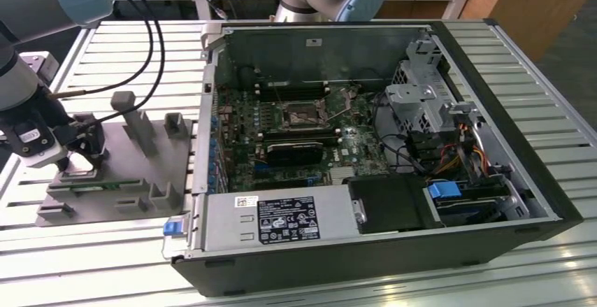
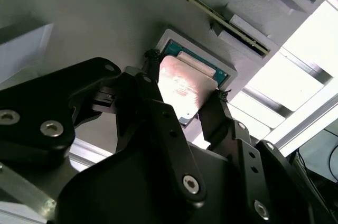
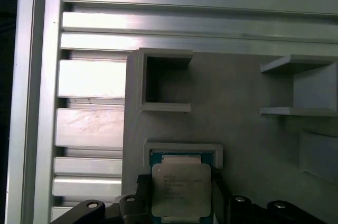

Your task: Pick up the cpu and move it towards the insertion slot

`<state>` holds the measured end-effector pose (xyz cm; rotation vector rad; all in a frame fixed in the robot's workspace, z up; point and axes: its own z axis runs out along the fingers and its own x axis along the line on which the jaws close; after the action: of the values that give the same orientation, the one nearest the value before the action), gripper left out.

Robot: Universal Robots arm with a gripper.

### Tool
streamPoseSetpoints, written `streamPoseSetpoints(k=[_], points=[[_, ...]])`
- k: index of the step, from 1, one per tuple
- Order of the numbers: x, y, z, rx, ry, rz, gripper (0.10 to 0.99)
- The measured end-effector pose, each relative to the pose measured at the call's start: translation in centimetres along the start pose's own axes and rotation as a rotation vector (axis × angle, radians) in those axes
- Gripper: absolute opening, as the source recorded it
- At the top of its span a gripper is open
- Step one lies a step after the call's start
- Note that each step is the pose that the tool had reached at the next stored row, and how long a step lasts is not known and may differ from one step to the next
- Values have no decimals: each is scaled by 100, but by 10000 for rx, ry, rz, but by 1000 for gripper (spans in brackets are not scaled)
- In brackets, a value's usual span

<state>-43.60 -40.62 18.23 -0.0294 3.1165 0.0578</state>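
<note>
The one small, flat, square, silvery cpu (image 3: 181, 189) (image 2: 182, 89) is at a shallow square pocket of the one grey plastic tray (image 3: 237, 145) (image 1: 112, 139). The one black gripper (image 2: 185, 81) has its two fingers (image 2: 153, 92) wide apart, one pressed against each side of the cpu. In the exterior view, the tray lies on the slatted metal table (image 1: 112, 48) at the exterior view's left, and the one small dark insertion slot with its shiny metal frame (image 1: 303, 115) is well apart, inside the one open black computer case (image 1: 373, 265).

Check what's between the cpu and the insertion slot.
In the exterior view, upright posts of the grey tray, then the computer case's side wall and a strip of motherboard lie between the cpu and the insertion slot.
</note>
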Motion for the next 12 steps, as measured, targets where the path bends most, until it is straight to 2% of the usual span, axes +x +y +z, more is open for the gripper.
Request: streamPoseSetpoints(k=[5,12], points=[[-1,1,-9,2,-2,0,541],[-3,5,-127,3,-1,0,541]])
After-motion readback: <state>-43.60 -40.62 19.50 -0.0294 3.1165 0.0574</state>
